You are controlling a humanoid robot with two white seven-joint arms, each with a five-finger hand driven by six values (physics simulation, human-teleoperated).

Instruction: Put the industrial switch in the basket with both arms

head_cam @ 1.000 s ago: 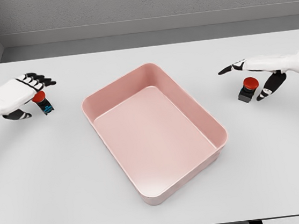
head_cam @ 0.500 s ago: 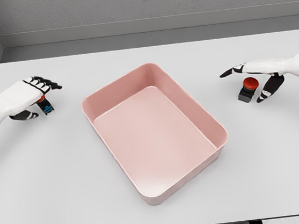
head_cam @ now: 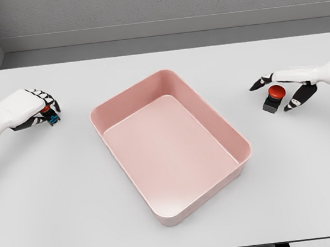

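A pink basket (head_cam: 178, 184) sits in the middle of the white table. At the far left, my left hand (head_cam: 43, 111) has its fingers curled around a small industrial switch (head_cam: 50, 117) with a red button and a blue-black base, which is mostly hidden by the hand. At the right, a second switch (head_cam: 275, 98) with a red button on a black base stands on the table. My right hand (head_cam: 280, 91) hovers over it, fingers spread, thumb on one side and fingers on the other, apart from it.
The white table (head_cam: 177, 229) stretches wide around the basket, with a grey wall behind its far edge. Nothing else stands on it.
My left hand's fingers have curled down and closed around the left switch. My right hand has shifted slightly right and lower over the right switch, still spread.
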